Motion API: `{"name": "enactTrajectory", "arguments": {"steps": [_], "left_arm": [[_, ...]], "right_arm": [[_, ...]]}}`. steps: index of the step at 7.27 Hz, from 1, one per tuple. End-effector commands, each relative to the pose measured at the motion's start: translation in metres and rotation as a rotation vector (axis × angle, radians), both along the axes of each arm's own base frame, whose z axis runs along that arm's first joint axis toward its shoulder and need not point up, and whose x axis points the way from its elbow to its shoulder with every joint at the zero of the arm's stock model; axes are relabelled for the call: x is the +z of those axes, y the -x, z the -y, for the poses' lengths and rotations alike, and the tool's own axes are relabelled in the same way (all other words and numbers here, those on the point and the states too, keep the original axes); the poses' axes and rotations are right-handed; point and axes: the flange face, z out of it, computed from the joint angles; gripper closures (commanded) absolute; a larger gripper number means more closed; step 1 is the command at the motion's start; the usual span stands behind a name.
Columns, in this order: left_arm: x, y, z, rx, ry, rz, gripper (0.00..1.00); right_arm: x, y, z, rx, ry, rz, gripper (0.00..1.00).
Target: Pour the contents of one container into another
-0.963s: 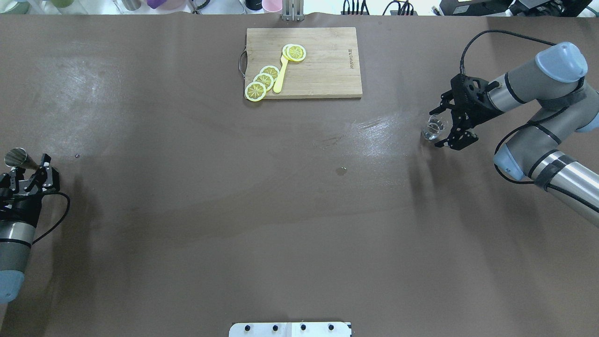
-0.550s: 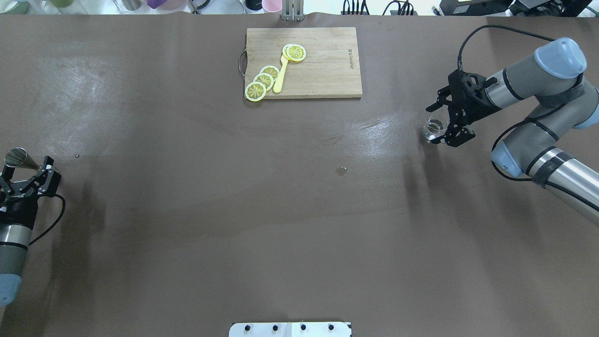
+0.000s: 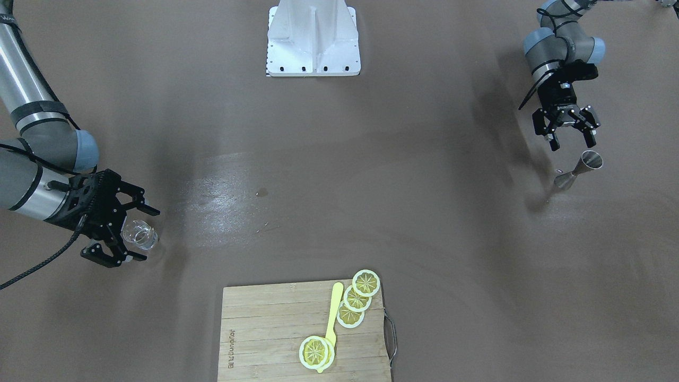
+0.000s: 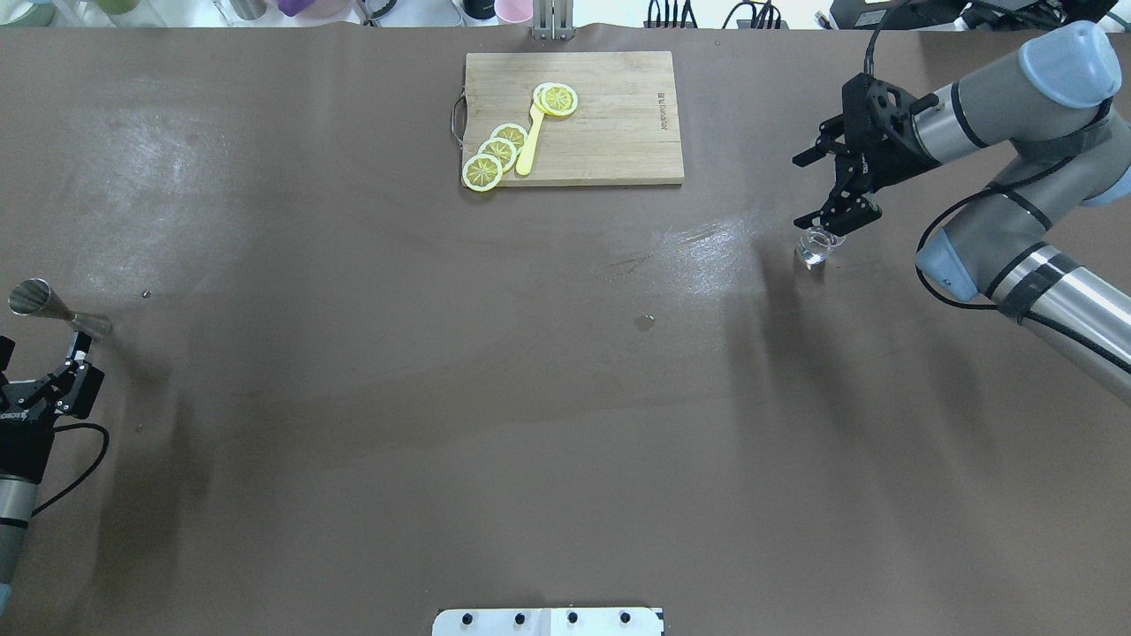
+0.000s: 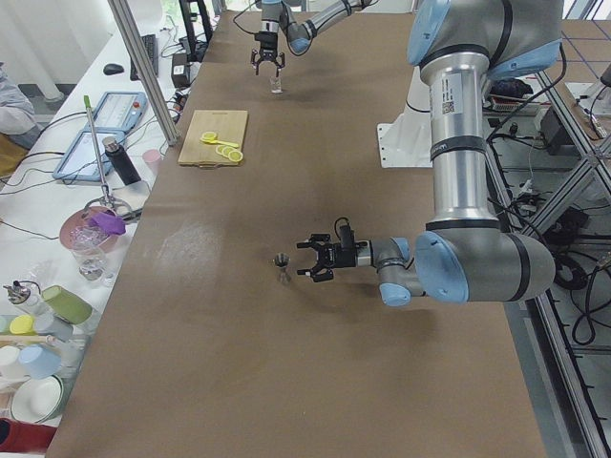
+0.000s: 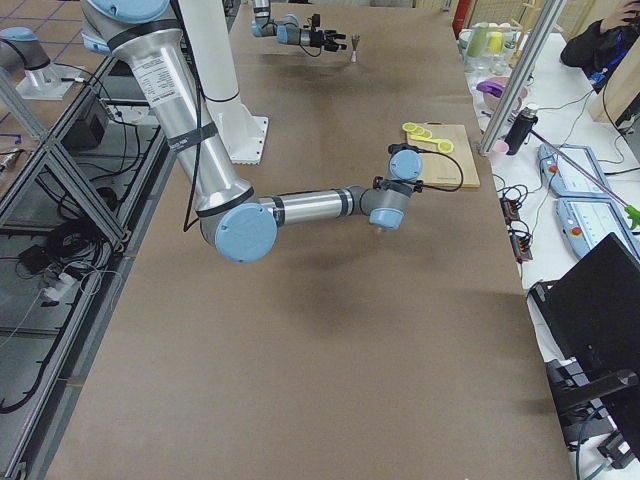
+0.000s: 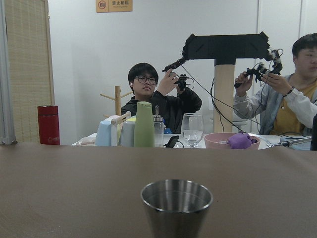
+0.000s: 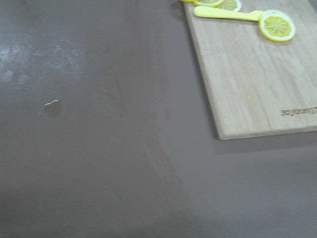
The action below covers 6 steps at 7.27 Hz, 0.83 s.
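Note:
The clear glass tumbler (image 4: pixel 815 247) (image 3: pixel 139 236) stands upright on the brown table at the right. My right gripper (image 4: pixel 820 187) (image 3: pixel 148 235) is open and hangs above it, touching nothing. In the front-facing view the glass shows between its spread fingers. The steel jigger (image 4: pixel 55 308) (image 3: pixel 577 168) (image 5: pixel 282 268) stands upright at the far left. My left gripper (image 4: pixel 40 358) (image 3: pixel 572 144) is open just on the robot's side of it, clear of it. In the left wrist view the jigger's top cup (image 7: pixel 177 204) fills the lower middle. The right wrist view shows neither glass nor fingers.
A wooden cutting board (image 4: pixel 618 132) (image 8: pixel 247 84) with lemon slices (image 4: pixel 497 152) and a yellow utensil (image 4: pixel 530 141) lies at the table's far middle. A small wet spot (image 4: pixel 645 322) marks the centre. The robot's base plate (image 4: pixel 548 621) sits at the near edge. People (image 7: pixel 158 99) and cups sit beyond the far edge.
My right gripper has risen from around the tumbler, which stays on the table. My left gripper has drawn back from the jigger toward the robot, leaving it standing.

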Motion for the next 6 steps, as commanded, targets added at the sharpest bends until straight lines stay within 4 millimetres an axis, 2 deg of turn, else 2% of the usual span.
{"name": "enactTrajectory", "arguments": {"steps": [1,2,3,4,5,6], "left_arm": [[-0.031,0.001,-0.040,0.021,-0.097,-0.013,0.01],[-0.058,-0.004,-0.064,0.052,-0.132,-0.062,0.01],[-0.085,-0.012,-0.075,0.084,-0.125,-0.113,0.01],[-0.107,-0.021,-0.078,0.099,-0.119,-0.103,0.01],[-0.118,-0.031,-0.080,0.133,-0.099,-0.058,0.01],[-0.142,-0.040,-0.081,0.188,-0.054,-0.061,0.01]], "right_arm": [[-0.032,-0.040,0.032,0.236,0.121,-0.005,0.00],[-0.032,-0.069,0.046,0.309,0.191,-0.042,0.00],[-0.029,-0.100,0.059,0.357,0.251,-0.085,0.00],[-0.014,-0.136,0.071,0.412,0.347,-0.136,0.00],[0.006,-0.171,0.079,0.464,0.465,-0.192,0.00],[0.024,-0.189,0.077,0.507,0.563,-0.253,0.00]]}}
